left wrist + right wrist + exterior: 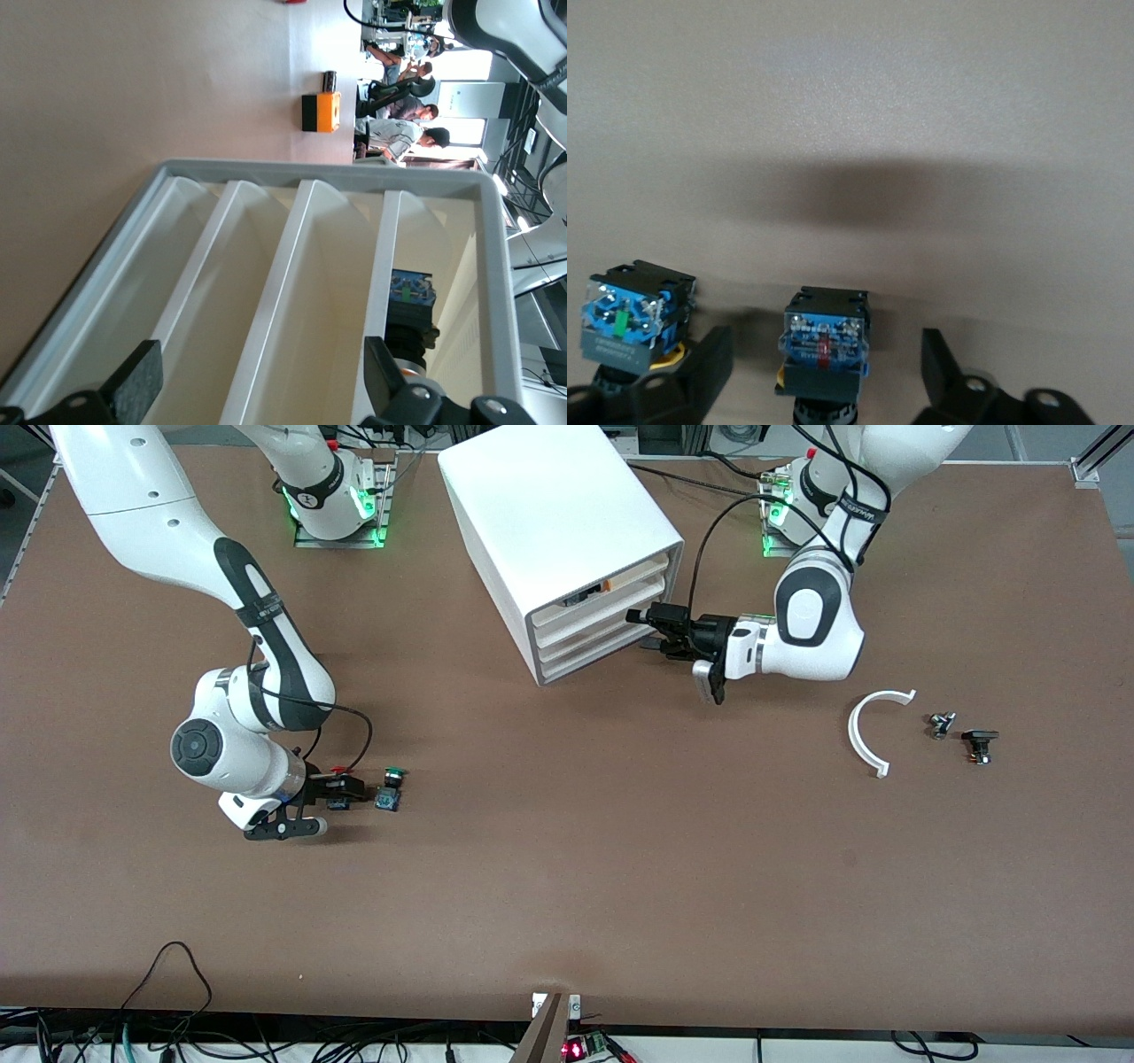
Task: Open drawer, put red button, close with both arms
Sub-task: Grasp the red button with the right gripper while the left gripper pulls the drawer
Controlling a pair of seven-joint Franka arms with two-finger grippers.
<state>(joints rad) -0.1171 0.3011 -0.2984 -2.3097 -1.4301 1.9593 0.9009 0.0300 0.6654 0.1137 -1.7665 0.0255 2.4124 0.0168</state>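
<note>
The right arm's black two-finger tool (341, 790) sits low at the table (567, 903), toward the right arm's end and about midway between the edge where the bases stand and the edge nearest the front camera. Its fingers (704, 363) are spread apart, and the small red button with a black collar and blue square base (825, 341) lies between them with a gap on each side, so nothing is gripped. Just beside it, outside the fingers and toward the table's middle, lies the like button with a green cap (390, 790), also on the table.

The left arm's black two-finger tool (651, 631) is held level at the front of the large white plastic cabinet (558, 522), which stands by the edge with the bases, about midway along it. The tool's fingers (133, 382) are parted, spanning the stacked drawer fronts in the left wrist view. The shallow white drawer second from the top (611, 609) is closed, flush with the others; whether the fingers touch it cannot be told. The top drawer shows an orange-and-black piece (592, 592).

Toward the left arm's end of the table lie a curved white plastic strip (868, 731) and, farther toward that end, two small dark parts (961, 731). An orange box (320, 112) shows in the left wrist view.
</note>
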